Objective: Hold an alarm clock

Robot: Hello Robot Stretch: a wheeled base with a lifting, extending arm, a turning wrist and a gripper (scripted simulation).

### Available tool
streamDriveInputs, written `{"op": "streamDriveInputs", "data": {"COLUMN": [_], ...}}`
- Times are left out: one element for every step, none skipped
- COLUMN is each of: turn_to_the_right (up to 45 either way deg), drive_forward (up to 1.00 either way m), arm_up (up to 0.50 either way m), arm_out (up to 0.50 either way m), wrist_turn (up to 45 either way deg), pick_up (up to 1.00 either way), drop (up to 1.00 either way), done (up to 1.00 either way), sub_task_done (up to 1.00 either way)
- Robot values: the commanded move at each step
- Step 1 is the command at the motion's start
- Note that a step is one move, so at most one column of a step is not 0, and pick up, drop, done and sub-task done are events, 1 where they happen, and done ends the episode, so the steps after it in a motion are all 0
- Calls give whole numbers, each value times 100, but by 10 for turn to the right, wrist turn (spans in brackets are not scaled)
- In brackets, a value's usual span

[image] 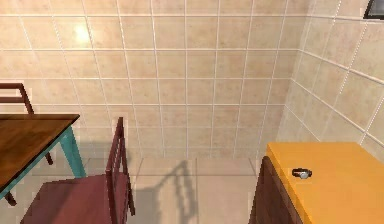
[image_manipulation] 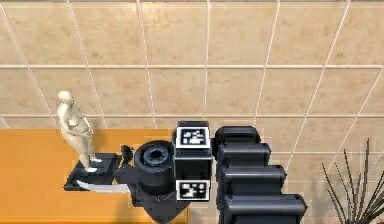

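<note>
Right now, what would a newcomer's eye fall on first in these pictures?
Probably the pale statue on the orange top at the arm side view's left, with the gripper near its base. In the forward view, a dark red chair stands low left by a wooden table, and a small grey thing lies on an orange top low right.

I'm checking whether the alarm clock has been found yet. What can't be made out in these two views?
- Forward view: the small dark thing on the orange top is too small to name.
- Arm side view: the far end of the gripper blends into the dark base of the statuette, so I cannot tell whether it holds anything.
- Arm side view: the plant is cut off by the right edge.
</note>
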Motion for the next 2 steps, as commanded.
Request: {"op": "streamDriveInputs", "data": {"turn_to_the_right": [0, 0], "drive_forward": [0, 0], "arm_up": [0, -22], "arm_out": [0, 0], "wrist_turn": [330, 0], "pick_up": [0, 0], "drop": [0, 0], "done": [0, 0], "sub_task_done": [0, 0]}}
